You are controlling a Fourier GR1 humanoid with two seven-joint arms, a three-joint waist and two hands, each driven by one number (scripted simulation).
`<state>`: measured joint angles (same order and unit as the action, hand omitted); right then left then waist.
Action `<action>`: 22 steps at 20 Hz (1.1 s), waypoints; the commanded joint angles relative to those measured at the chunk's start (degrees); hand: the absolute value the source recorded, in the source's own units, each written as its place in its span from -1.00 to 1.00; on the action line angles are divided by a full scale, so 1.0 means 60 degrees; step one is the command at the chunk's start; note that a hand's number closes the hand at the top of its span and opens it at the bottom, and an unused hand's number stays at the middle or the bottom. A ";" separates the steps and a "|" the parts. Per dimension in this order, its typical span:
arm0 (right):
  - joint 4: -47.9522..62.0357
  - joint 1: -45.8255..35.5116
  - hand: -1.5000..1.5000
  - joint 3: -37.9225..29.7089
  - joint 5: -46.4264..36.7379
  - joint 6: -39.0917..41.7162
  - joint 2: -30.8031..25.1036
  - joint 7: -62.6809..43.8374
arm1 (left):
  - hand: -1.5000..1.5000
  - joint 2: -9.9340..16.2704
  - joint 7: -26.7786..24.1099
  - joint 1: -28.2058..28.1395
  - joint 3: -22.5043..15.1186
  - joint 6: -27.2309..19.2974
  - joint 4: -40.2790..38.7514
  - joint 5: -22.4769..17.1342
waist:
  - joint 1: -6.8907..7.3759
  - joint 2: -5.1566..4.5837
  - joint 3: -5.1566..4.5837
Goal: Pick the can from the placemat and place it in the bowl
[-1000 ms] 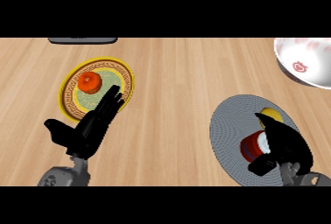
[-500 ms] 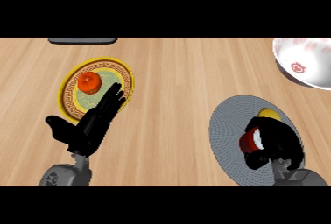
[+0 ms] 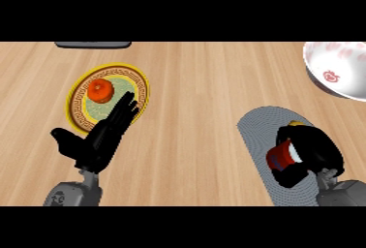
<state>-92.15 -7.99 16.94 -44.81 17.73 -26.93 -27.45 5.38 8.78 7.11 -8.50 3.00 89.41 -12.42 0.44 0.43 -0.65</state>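
A red can [image 3: 282,155] lies on the grey oval placemat [image 3: 265,126] at the lower right. My right hand [image 3: 311,152] is curled round the can, thumb below it and fingers over its far side, hiding most of it. The white bowl [image 3: 340,68] with red marks sits at the upper right edge, partly cut off. My left hand [image 3: 100,138] is held open at the lower left, fingers straight and pointing up toward the plate.
A yellow-rimmed patterned plate [image 3: 139,89] with an orange-red fruit [image 3: 100,90] sits at the upper left, under my left fingertips. A dark flat object [image 3: 93,44] lies at the top edge. Wooden counter spans the middle.
My right hand has closed further round the can and shifted slightly. The left hand has stayed open in about the same place.
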 commanded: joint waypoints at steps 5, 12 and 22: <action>0.1933 -0.0222 1.00 -0.0224 -0.0777 -0.1087 -0.1296 0.3525 | 0.00 0.0072 0.0683 0.0083 0.0049 -0.0175 0.0704 0.0079 | -0.0009 -0.0072 0.0117; -0.0681 0.0026 1.00 -0.1880 0.0099 -0.0493 -0.1531 0.3008 | 0.00 0.0063 0.0570 -0.0162 0.0229 0.0052 0.0634 0.0007 | -0.0117 -0.0045 0.0107; -0.4077 -0.0216 1.00 -0.4465 0.1591 0.0840 -0.2088 0.1533 | 0.00 0.0218 0.0020 -0.0336 0.0496 0.0641 0.0204 -0.0187 | -0.0139 -0.0050 0.0102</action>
<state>-112.79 -7.81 -3.89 -38.19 19.78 -38.20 -16.16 5.88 10.35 5.93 -6.23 4.53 91.40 -12.73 -0.68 0.28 -0.06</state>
